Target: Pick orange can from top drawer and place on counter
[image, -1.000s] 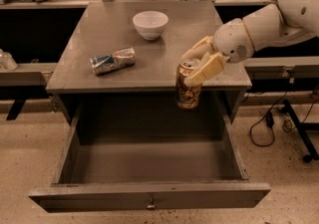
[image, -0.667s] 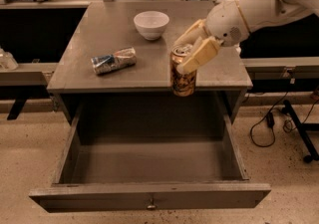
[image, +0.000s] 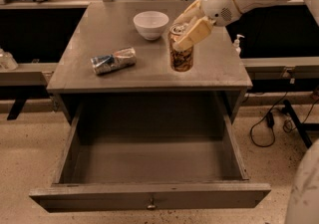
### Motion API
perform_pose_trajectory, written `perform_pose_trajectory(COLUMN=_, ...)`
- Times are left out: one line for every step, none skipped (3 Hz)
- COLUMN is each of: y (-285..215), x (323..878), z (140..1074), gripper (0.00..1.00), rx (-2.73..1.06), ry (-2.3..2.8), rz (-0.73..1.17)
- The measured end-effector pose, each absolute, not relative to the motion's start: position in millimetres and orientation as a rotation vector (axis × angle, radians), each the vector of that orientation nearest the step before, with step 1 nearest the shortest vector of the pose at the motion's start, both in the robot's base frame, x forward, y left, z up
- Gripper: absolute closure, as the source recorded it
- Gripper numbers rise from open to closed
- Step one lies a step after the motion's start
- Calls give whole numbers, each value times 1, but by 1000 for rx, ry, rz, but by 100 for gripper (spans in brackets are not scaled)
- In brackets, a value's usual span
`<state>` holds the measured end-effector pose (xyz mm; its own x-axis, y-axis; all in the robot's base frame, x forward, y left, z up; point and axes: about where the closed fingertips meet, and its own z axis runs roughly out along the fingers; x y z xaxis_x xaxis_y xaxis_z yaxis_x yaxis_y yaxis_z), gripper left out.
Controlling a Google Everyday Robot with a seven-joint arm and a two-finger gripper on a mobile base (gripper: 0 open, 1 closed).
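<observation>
The orange can [image: 181,56] is upright, orange-brown with a silver top, over the right half of the counter [image: 119,79], just right of centre. My gripper [image: 185,28] is shut on the orange can's upper part, one cream finger [image: 194,34] across its front. I cannot tell if the can's base touches the counter. The top drawer [image: 149,200] is pulled fully open below, with a small knob on its front panel and nothing visible inside.
A white bowl [image: 150,24] stands at the back of the counter, just left of the can. A crushed blue-and-silver can [image: 113,60] lies on the counter's left half. Cables and rails run behind and to the right.
My gripper has carried the orange can up and back from the counter's front edge above the drawer to a spot over the counter, near the bowl.
</observation>
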<state>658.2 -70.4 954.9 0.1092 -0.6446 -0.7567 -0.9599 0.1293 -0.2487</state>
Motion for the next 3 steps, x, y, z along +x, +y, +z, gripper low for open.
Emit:
perform_pose_trajectory(y=-81, x=689, z=943, gripper=100, rx=-1518, ry=1653, rz=473)
perform_pose_trajectory(y=-87, x=711, z=921, gripper=100, rx=-1452, ry=1723, rz=479)
perform_pose_trajectory(y=-83, x=712, z=918, gripper=74, rx=-1458, ry=1722, rz=488)
